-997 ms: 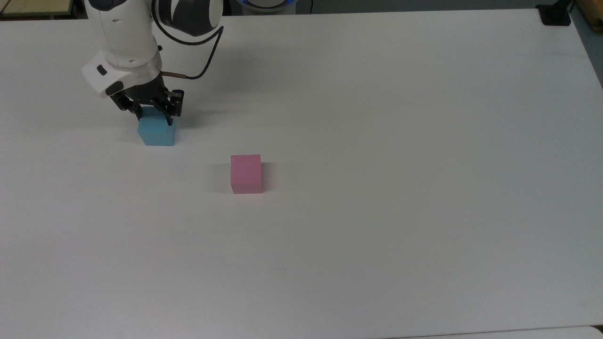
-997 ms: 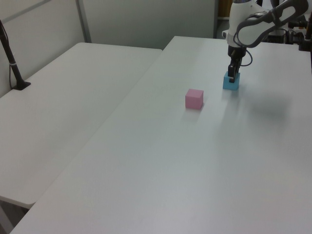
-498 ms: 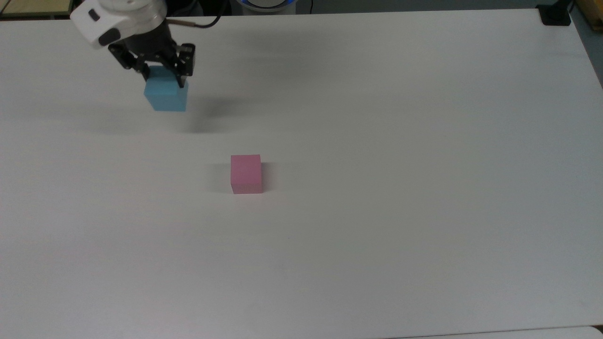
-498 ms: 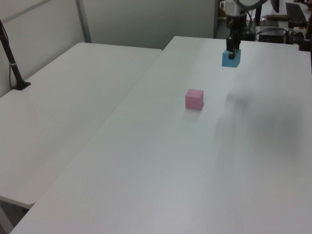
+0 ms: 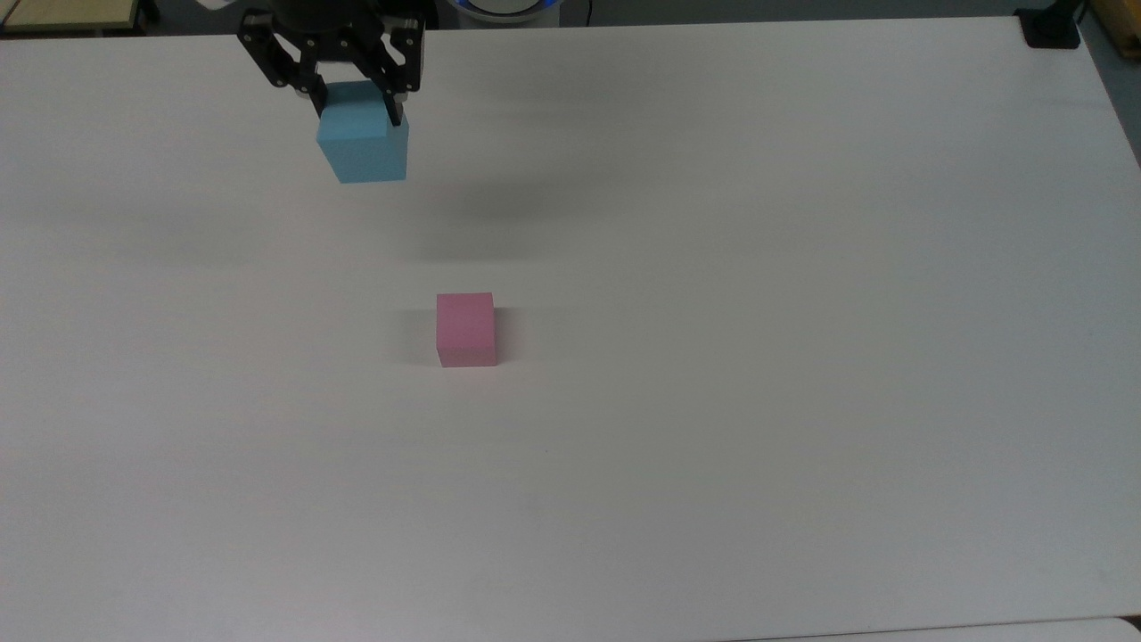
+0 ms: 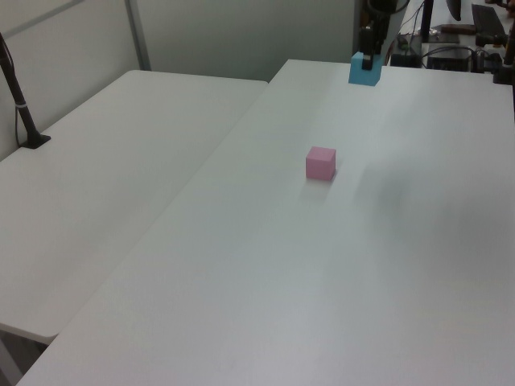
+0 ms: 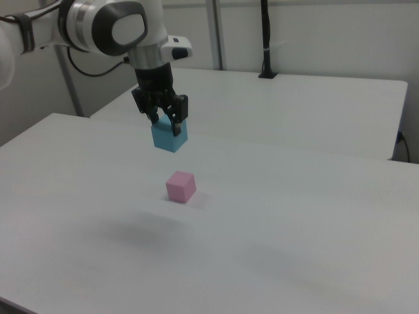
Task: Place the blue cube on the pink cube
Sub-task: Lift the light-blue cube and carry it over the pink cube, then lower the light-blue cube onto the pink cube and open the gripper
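Top view: the blue cube [image 5: 364,145] is clamped between the gripper [image 5: 355,105] fingers, clear of the tabletop [image 5: 758,267]. Left view: the pink cube [image 6: 320,163] rests on the tabletop, well apart. Right view: the blue cube [image 7: 169,137] is held above the table, off to the side of the pink cube [image 7: 181,187].

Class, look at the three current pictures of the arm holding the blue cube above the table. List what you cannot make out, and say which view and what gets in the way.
- Top view: the top of the blue cube is covered by the gripper, and the arm is cut off by the upper edge.
- Left view: the fingers are too small to tell apart.
- All views: the underside of the pink cube rests against the table.
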Controlling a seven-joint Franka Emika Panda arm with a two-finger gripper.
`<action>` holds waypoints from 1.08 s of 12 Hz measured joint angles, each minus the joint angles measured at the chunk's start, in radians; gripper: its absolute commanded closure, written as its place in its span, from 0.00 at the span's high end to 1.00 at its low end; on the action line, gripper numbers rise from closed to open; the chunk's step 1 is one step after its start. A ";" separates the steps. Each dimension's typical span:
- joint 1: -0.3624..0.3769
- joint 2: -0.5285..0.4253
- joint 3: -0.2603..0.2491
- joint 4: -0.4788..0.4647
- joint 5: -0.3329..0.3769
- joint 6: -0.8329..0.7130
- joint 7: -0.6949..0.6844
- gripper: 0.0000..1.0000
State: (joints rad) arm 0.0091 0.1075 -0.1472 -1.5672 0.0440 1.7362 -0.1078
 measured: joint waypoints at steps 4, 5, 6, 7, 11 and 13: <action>0.044 0.023 0.002 0.010 0.001 0.004 0.007 0.62; 0.049 0.034 0.002 0.009 0.001 0.019 0.016 0.62; 0.055 0.054 0.002 0.008 0.001 0.057 0.034 0.62; 0.061 0.078 0.002 0.007 0.001 0.099 0.058 0.62; 0.090 0.168 0.002 0.007 -0.001 0.172 0.090 0.62; 0.108 0.207 0.003 0.007 -0.017 0.192 0.112 0.62</action>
State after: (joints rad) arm 0.1171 0.3147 -0.1446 -1.5606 0.0266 1.9284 0.0046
